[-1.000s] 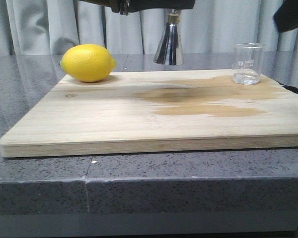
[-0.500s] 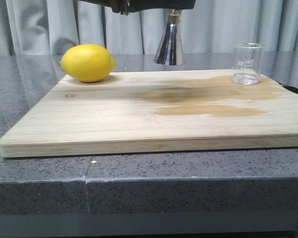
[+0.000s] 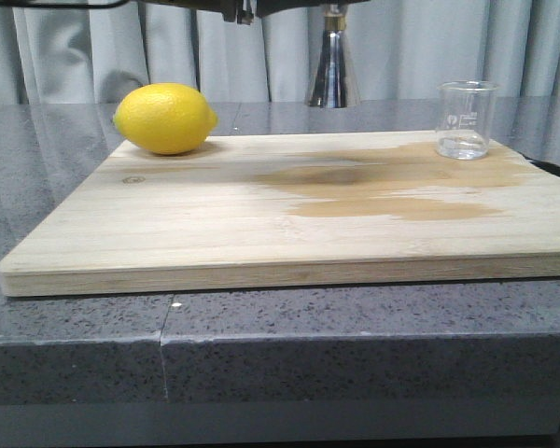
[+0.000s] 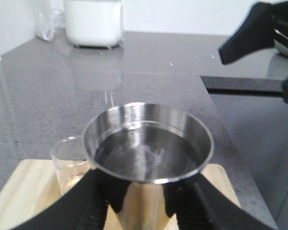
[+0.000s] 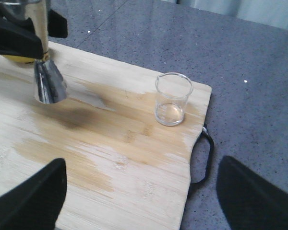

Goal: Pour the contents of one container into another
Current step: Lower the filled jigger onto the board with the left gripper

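My left gripper (image 4: 146, 208) is shut on the waist of the steel hourglass jigger (image 4: 149, 143), which it holds upright in the air. The jigger's top cup holds clear liquid. From the front, the jigger (image 3: 333, 70) hangs above the back edge of the wooden cutting board (image 3: 261, 233), its upper part cut off by the frame. The clear glass beaker (image 3: 466, 119) stands upright on the board's back right corner, with a little liquid at its bottom. My right gripper (image 5: 141, 191) is open and empty, hovering above the board's right edge, short of the beaker (image 5: 173, 100).
A yellow lemon (image 3: 165, 119) lies on the board's back left. A wet brown stain (image 3: 383, 187) spreads over the board's right half. A black handle loop (image 5: 206, 158) sticks out of the board's right side. A white appliance (image 4: 93, 21) stands far off on the grey counter.
The left gripper has raised the jigger and shifted it slightly right. The dark right arm seen at the front view's top right a second ago has left that view.
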### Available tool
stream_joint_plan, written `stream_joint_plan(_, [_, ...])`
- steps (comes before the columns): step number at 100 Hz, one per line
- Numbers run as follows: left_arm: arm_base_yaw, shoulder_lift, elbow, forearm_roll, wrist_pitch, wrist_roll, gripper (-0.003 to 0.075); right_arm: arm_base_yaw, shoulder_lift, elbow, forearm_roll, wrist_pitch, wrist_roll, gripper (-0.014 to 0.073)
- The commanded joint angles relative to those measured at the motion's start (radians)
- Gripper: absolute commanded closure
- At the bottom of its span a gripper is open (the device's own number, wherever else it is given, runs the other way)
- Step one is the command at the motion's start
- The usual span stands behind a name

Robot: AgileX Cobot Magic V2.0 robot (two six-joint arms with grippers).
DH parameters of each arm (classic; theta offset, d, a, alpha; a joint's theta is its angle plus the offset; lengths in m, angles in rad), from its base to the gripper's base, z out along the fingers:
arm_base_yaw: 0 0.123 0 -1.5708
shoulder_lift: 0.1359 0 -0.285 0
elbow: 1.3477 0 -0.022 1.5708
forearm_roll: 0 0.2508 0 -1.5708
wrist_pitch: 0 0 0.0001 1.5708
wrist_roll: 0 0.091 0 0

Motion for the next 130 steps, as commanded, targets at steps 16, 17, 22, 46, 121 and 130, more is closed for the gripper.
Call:
stream_joint_plan(16, [-0.006, -0.018, -0.031, -0.08, 0.101, 0.037, 0.05, -0.007, -0.006, -0.026, -0.005, -0.069, -0.011, 0.0022])
stream_joint_plan(17, [-0.006, -0.018, -0.031, -0.077, 0.101, 0.042, 0.05, -0.007, -0.006, -0.026, -0.005, -0.069, -0.011, 0.0022])
stream_joint_plan(22, [-0.004, -0.018, -0.029, -0.074, 0.101, 0.046, 0.05, -0.007, -0.006, -0.026, -0.005, -0.069, -0.011, 0.0022])
stream_joint_plan(46, [0.024, -0.016, -0.027, -0.063, 0.099, 0.066, 0.05, -0.007, -0.006, -0.026, -0.005, -0.069, -0.011, 0.0022])
stream_joint_plan(121, [0.026, 0.033, 0.032, -0.076, 0.043, 0.144, 0.05, -0.007, -0.006, -0.026, -0.005, -0.084, -0.011, 0.0022])
stream_joint_plan(130, [0.026, 0.035, 0.032, -0.076, 0.041, 0.144, 0.05, -0.007, -0.006, -0.026, -0.005, -0.084, -0.011, 0.0022])
